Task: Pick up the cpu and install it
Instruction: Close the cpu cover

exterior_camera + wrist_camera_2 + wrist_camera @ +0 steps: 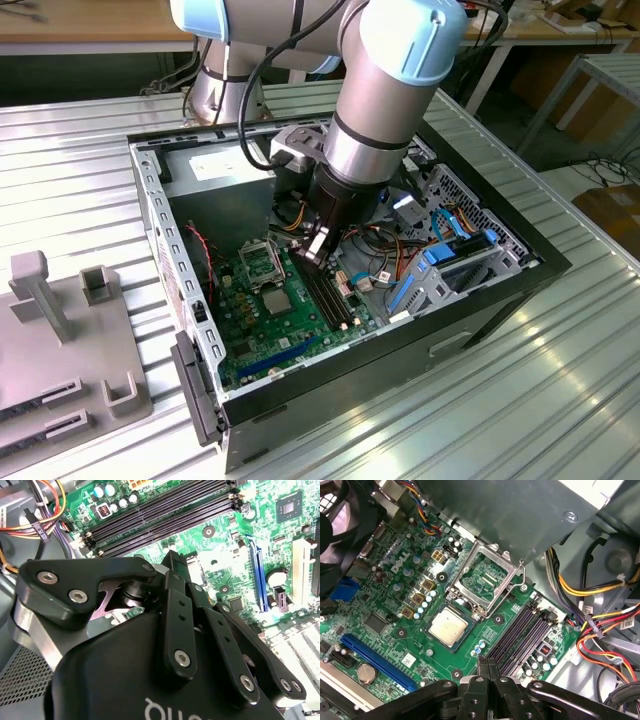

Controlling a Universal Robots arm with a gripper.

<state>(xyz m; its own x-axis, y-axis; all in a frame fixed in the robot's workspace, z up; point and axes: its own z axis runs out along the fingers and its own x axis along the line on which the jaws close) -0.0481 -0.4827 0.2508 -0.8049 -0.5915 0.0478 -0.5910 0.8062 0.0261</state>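
The cpu [448, 626] is a small silver square lying flat on the green motherboard [395, 605], right beside the metal-framed socket [482, 577], whose frame stands open. In the exterior view the cpu [279, 300] sits just in front of the socket [262, 262]. My gripper [488, 664] hangs over the board at the end of the black memory slots [520, 635], a short way from the cpu and not touching it. Its fingers are pressed together with nothing between them. The gripper [316, 252] reaches down inside the open computer case [480, 300]. The second wrist view looks along the gripper [175, 562] from behind.
A grey power-supply box [215, 165] sits at the back of the case. Coloured cables [590, 610] run beside the memory slots. A drive cage with blue latches [450, 260] stands on the exterior view's right. Grey fixtures [60, 320] stand on the ribbed metal table.
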